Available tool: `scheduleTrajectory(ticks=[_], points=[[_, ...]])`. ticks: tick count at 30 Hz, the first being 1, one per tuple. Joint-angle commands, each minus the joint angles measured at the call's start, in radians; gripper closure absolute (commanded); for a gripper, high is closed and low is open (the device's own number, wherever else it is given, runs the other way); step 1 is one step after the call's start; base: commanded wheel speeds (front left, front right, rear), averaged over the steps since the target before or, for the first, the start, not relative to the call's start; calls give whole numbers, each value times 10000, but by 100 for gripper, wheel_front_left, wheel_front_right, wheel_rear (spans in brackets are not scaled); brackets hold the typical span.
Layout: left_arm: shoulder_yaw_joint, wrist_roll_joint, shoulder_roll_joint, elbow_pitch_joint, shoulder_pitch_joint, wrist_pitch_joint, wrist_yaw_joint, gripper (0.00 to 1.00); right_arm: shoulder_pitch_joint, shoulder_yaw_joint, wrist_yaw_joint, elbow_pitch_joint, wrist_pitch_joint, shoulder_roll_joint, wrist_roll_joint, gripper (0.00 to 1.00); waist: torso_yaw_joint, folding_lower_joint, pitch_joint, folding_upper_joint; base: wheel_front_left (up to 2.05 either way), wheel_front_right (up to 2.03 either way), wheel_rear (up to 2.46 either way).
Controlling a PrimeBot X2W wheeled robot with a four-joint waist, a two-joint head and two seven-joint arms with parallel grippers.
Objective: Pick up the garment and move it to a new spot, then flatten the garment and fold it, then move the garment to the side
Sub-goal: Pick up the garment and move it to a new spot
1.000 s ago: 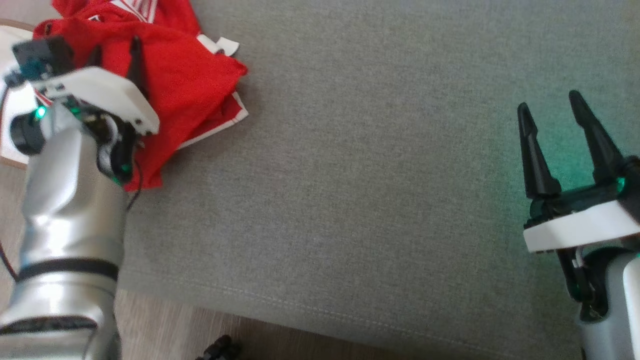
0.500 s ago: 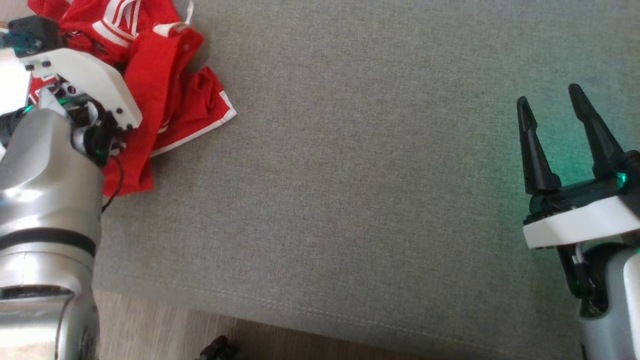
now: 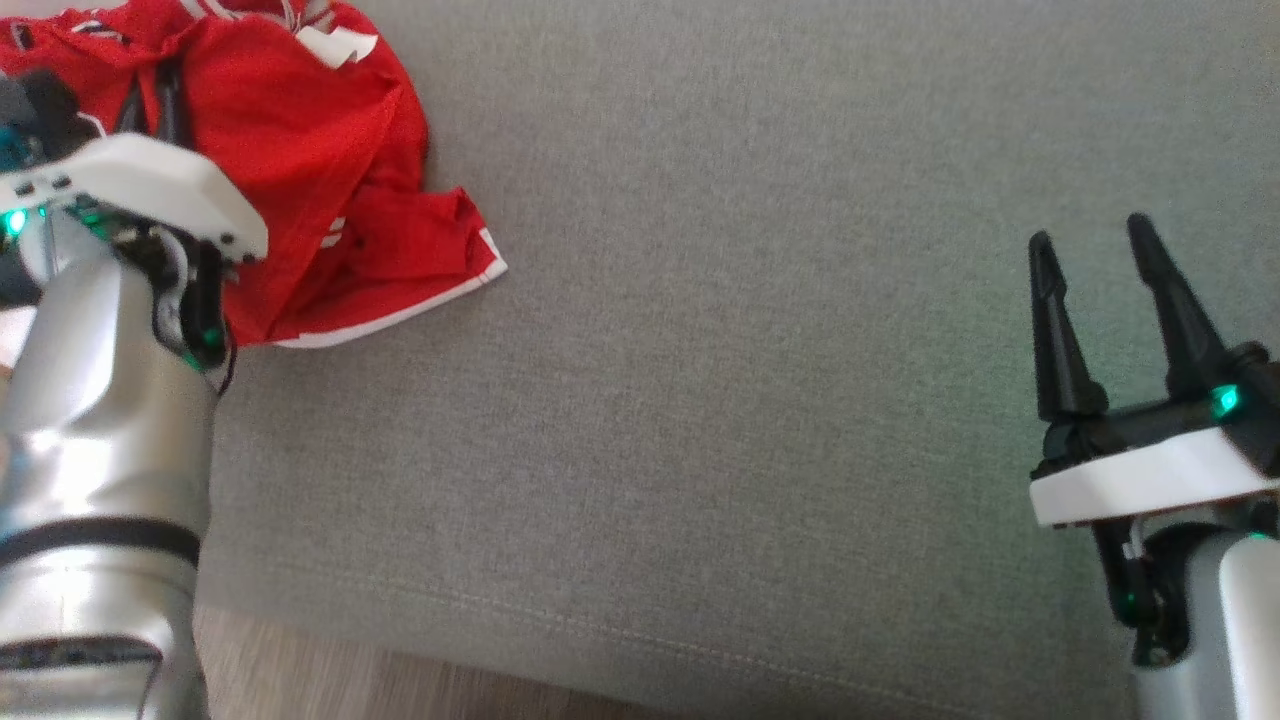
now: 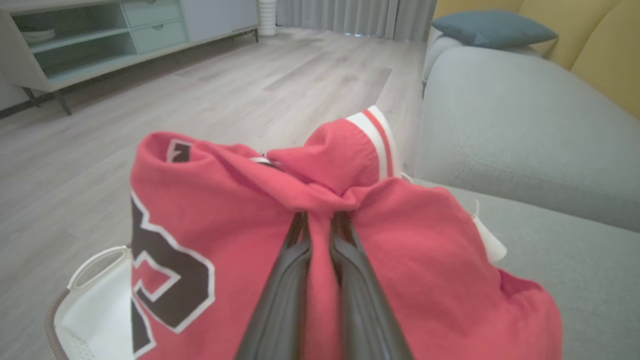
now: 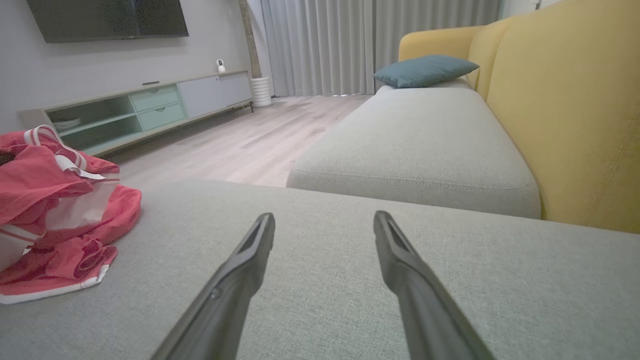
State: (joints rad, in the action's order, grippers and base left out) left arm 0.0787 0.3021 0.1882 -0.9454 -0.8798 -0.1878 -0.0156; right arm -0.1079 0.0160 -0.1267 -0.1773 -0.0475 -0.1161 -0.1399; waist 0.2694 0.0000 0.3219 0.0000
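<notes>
The left gripper was nearly closed on a bunched fold of the red sports jersey with white striped trim and a dark, white-edged numeral. In the left wrist view the two long dark fingers ran almost side by side, with a narrow ridge of red cloth pinched between them up to the gripper's tips. The jersey draped over and down both sides of those fingers, so the cloth lay ahead of, around and below the gripper. The numeral hung on the view's left and a striped cuff stood up just beyond the fingertips.

In the head view the crumpled jersey sat at the far left corner of the grey woven sofa cushion. Its lower hem trailed onto the cushion just right of the left wrist. Below the hanging cloth, in the left wrist view, a white basket with a loop handle stood on the pale wooden floor.

The right gripper stood wide open and held nothing. It was above the cushion's right side, well apart from the jersey. From the right wrist view, its spread fingers pointed across bare cushion, with the jersey heaped at the far left edge.
</notes>
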Motion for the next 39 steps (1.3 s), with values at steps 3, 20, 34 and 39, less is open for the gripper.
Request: scheduleTrajectory(ticks=[3, 20, 34, 39], points=[[-241, -67, 518, 1437, 653, -294, 245, 100, 129, 181, -40, -177, 204, 231, -77, 0, -128, 0, -809, 0, 0, 0, 0], [1896, -663, -792, 9215, 4950, 1120, 944, 100, 513, 84, -40, -89, 546, 629, -246, 0, -1869, 0, -1453, 0, 0, 0, 0], [4771, -380, -1369, 7336, 3411, 946, 516, 100, 15, 194, -40, 206, 1093, 656, -802, 0, -4976, 0, -349, 0, 0, 0, 0], [5719, 167, -1376, 6492, 2812, 646, 658, 100, -81, 218, -40, 535, 1413, 657, -1069, 0, -5564, 0, 24, 0, 0, 0, 0]])
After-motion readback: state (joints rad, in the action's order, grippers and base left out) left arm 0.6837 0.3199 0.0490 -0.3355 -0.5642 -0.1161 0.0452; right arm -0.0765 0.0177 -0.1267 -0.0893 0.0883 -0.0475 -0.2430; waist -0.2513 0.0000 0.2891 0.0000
